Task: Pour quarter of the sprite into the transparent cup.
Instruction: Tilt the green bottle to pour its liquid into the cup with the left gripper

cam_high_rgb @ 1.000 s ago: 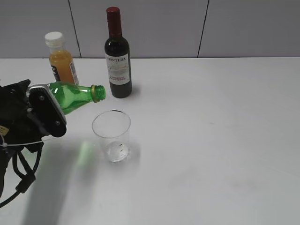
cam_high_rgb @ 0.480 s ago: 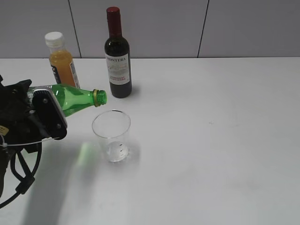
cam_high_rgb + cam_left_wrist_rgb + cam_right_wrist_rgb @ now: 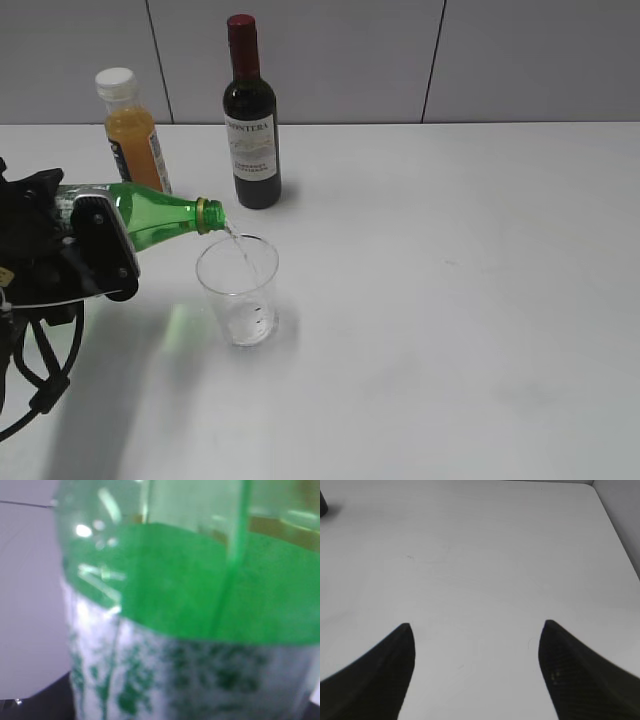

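Our left gripper [image 3: 85, 250], apparently clamped on the sprite [image 3: 165, 215], tips it so liquid streams into the transparent cup [image 3: 238, 290]; our right gripper [image 3: 475, 645] idles apart.

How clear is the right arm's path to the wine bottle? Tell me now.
Probably clear. The right gripper is open over bare table, holding nothing, and nothing stands between that side and the wine bottle. The left gripper, sprite bottle and cup sit on the bottle's other side.
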You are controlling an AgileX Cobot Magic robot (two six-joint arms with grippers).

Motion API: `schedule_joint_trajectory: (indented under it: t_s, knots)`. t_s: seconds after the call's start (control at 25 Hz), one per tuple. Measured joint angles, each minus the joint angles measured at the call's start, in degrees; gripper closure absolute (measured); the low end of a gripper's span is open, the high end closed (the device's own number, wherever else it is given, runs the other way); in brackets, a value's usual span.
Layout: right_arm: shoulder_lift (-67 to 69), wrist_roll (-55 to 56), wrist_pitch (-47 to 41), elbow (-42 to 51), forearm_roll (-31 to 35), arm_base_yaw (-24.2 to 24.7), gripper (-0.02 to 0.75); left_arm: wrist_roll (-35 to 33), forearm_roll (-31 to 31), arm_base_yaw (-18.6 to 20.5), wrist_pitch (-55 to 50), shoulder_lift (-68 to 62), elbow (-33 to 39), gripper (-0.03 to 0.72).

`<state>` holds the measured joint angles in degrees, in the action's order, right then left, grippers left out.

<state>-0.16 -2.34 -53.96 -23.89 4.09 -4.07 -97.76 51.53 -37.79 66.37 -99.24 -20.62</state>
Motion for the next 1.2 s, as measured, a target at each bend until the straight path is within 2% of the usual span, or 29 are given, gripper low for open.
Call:
schedule_joint_trajectory:
  t_s: [0.84, 0.92, 1.08, 1.2]
  knots:
    - [0.0, 0.0, 0.0, 0.0, 0.0, 0.0, 0.144, 0.24, -0.05, 0.0, 0.0, 0.0, 0.0, 0.222]
    - [0.0, 0.0, 0.0, 0.0, 0.0, 0.0, 0.144, 4.16, -0.32, 0.0, 0.0, 0.0, 0.0, 0.222]
    - [0.0, 0.0, 0.0, 0.0, 0.0, 0.0, 0.144, 16.31, -2.46, 0.0, 0.0, 0.0, 0.0, 0.222]
    - [0.0, 0.0, 0.0, 0.0, 0.0, 0.0, 0.144, 22.15, -4.51, 0.0, 0.0, 0.0, 0.0, 0.222]
